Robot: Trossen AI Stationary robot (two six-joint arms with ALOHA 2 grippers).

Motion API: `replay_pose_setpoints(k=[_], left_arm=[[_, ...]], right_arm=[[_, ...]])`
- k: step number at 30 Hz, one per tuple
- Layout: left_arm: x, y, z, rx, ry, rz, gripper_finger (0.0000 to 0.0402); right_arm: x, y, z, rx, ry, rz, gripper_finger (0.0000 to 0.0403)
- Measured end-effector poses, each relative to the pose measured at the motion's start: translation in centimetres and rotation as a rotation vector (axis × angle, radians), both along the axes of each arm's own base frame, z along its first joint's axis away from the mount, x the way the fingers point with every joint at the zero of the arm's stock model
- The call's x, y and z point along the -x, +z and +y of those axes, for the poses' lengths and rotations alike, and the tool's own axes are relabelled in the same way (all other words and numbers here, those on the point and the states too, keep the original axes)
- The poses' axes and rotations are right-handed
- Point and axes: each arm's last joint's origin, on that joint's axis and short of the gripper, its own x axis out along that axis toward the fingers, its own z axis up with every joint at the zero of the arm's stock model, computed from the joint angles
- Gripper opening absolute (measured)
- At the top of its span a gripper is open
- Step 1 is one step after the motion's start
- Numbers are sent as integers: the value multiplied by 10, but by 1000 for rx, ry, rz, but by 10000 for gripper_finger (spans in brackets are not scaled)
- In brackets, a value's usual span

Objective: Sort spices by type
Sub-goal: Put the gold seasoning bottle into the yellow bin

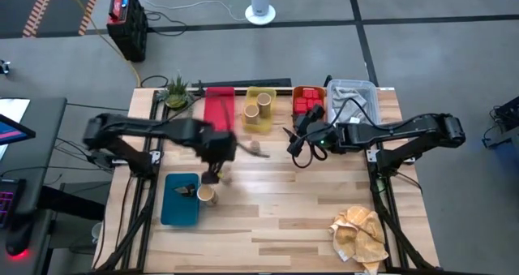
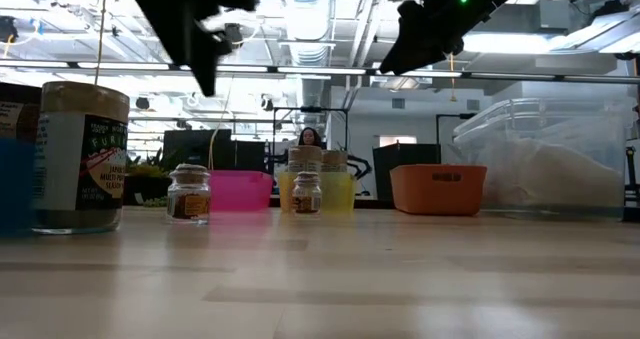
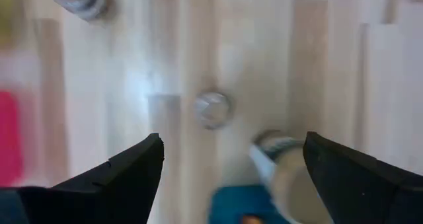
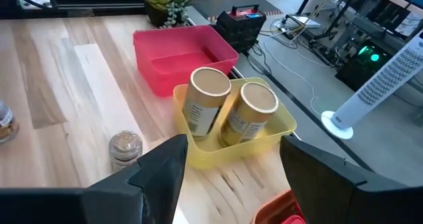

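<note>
My left gripper (image 1: pixel 212 169) (image 3: pixel 232 141) hangs open above the table, over a tiny glass jar (image 3: pixel 212 109) that stands on the wood. A tan cylinder (image 1: pixel 207 195) (image 3: pixel 285 171) stands by the blue tray (image 1: pixel 180 200). A second jar (image 1: pixel 258 152) (image 4: pixel 125 148) stands near the yellow tray (image 1: pixel 259 121), which holds two tan cylinders (image 4: pixel 228 112). Red tins (image 1: pixel 308 103) sit in the orange tray. My right gripper (image 1: pixel 296 137) (image 4: pixel 232 145) hovers open in front of the yellow tray.
An empty pink tray (image 1: pixel 219 109) sits left of the yellow one. A clear plastic bin (image 1: pixel 354 99) stands at the far right, a potted plant (image 1: pixel 176 91) at the far left corner, a crumpled beige cloth (image 1: pixel 361 233) at the near right. A person (image 2: pixel 308 137) shows beyond the table.
</note>
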Motion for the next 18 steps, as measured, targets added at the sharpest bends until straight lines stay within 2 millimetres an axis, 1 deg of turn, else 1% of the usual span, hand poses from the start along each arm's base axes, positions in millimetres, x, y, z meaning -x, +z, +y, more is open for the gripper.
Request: replay_pose_setpoints(k=[2, 5, 8, 11, 14, 18], left_arm=[[12, 2, -16, 34, 24, -29, 345], [21, 0, -37, 49, 42, -43, 345], [27, -9, -58, 2, 30, -27, 345], [32, -23, -75, -42, -6, -4, 346], [34, -30, -83, -64, -7, -31, 346], [33, -31, -82, -101, 20, -59, 346]], right_arm=[[-1, 2, 0, -1, 0, -21, 276], [-2, 4, 0, -2, -2, -50, 276], [-3, 5, 0, -2, -1, -66, 276], [-3, 6, 1, -2, 2, -70, 276], [-3, 5, 1, -2, 3, -70, 276], [-3, 6, 1, -8, -1, -77, 276]])
